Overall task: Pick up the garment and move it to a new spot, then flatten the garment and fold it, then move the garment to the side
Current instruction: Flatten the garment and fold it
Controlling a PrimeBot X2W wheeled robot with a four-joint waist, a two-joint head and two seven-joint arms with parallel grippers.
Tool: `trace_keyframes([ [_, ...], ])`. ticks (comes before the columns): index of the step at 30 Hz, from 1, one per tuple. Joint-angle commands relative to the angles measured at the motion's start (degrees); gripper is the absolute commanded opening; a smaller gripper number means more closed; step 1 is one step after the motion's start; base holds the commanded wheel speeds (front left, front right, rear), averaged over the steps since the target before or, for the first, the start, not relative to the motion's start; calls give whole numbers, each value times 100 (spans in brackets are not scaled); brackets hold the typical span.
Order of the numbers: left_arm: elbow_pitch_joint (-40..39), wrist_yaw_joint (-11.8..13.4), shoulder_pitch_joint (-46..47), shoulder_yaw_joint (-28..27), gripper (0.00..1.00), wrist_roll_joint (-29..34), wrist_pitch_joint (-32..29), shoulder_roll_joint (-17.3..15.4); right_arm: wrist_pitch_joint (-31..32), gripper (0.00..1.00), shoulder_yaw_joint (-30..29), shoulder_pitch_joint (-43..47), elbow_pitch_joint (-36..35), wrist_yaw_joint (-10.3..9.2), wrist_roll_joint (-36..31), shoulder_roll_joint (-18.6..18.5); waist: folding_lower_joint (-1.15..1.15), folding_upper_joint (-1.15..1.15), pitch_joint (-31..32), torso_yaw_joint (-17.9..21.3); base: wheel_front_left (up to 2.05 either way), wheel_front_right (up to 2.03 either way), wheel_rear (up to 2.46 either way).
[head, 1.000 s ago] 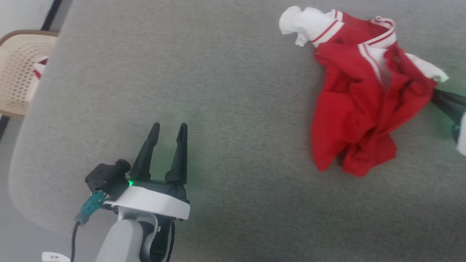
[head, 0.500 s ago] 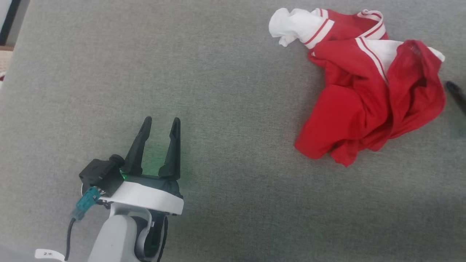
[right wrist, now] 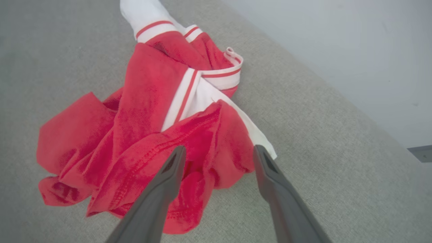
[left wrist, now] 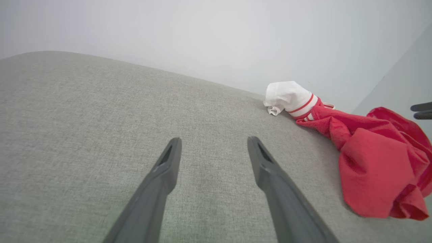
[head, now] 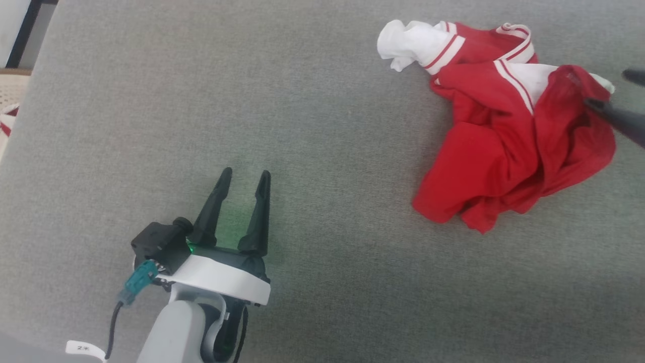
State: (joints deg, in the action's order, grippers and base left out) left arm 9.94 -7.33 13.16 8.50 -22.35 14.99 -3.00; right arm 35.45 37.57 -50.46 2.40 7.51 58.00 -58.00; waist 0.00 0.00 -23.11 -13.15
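The garment (head: 504, 136) is a red jersey with white sleeves and striped trim, lying crumpled on the grey cloth surface (head: 327, 101) at the upper right. My right gripper (head: 606, 89) comes in from the right edge, open, its two dark fingers on either side of the garment's raised red right-hand fold. In the right wrist view the gripper (right wrist: 219, 148) straddles that fold of the garment (right wrist: 152, 101) without pinching it. My left gripper (head: 245, 174) stands open and empty at the lower left, far from the cloth. From the left wrist, the gripper (left wrist: 213, 140) points over bare surface, with the garment (left wrist: 371, 162) off to the right.
A beige perforated basket (head: 11, 88) peeks in at the left edge, off the surface, with a strip of red-and-white cloth (head: 5, 123) inside it. A pale wall (left wrist: 202, 40) rises behind the surface's far edge.
My right gripper has opened and let go of the garment's right edge, drawn back, then returned with open fingers over the raised fold. The garment has settled lower. The head camera shifted.
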Motion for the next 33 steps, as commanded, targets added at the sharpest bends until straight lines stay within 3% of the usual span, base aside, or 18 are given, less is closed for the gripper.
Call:
trace_keyframes([
  [1,22,-20,80,40,100,-90,27,13,425,100,12,-125,-79,-5,-1,45,0,0,-43,-60,0,0,0],
  [6,55,-20,155,143,100,-230,28,14,1962,100,129,-316,-206,-3,-214,200,0,0,-164,-231,0,0,0],
  [10,73,-20,234,175,100,-340,27,11,2379,100,61,-252,-179,-4,-461,383,0,0,-264,-340,0,0,0],
  [13,62,-20,225,147,100,-390,27,12,2375,15,-25,-36,-162,-3,-644,423,0,0,-305,-354,0,0,0],
  [14,57,-20,221,129,100,-394,27,12,2361,0,-32,39,-209,-3,-713,411,0,0,-316,-346,0,0,0],
  [18,65,-21,212,64,100,-348,27,12,2140,0,-381,428,-347,-3,-784,322,0,0,-332,-280,0,0,0],
  [24,36,-21,204,-75,100,-225,27,11,1741,0,-1436,1523,-549,-4,-826,214,0,0,-341,-16,0,0,0],
  [30,6,-21,260,-99,100,-126,28,9,1411,0,-2724,3003,-604,-4,-970,576,0,0,-417,220,0,0,0],
  [32,3,-21,276,-91,100,-108,27,10,1379,0,-2893,3234,-605,-5,-1025,662,0,0,-433,240,0,0,0],
  [33,-5,-21,280,-103,100,-102,27,10,1342,8,-3040,3435,-628,-6,-1121,736,0,0,-452,259,0,0,0],
])
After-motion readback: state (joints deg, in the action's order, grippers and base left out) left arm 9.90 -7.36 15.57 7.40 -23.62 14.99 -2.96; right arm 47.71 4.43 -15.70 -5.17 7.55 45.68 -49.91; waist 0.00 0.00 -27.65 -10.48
